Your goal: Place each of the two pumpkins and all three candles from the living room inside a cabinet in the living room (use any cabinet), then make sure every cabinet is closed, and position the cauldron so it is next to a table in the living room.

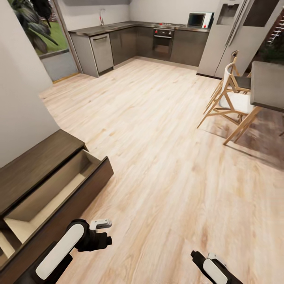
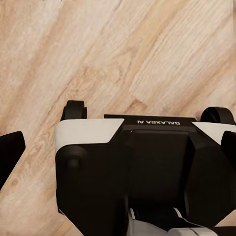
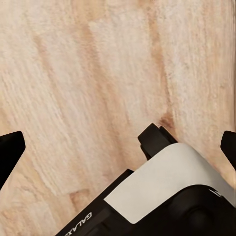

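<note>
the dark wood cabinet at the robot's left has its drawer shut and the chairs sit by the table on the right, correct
Not quite. The cabinet drawer is pulled open, its pale inside showing in the head view. The rest holds: the wooden chairs stand by the table on the right.

One dark-brown cabinet (image 1: 37, 165) stood at the left with one drawer (image 1: 59, 185) pulled open. Two wooden chairs (image 1: 232, 100) sat beside one grey table (image 1: 268, 85). The kitchen held one oven (image 1: 162, 42), one dishwasher (image 1: 102, 52), one microwave (image 1: 199, 19) and one refrigerator (image 1: 236, 35). Two robot arms (image 1: 63, 248) showed at the bottom of the head view.
</note>
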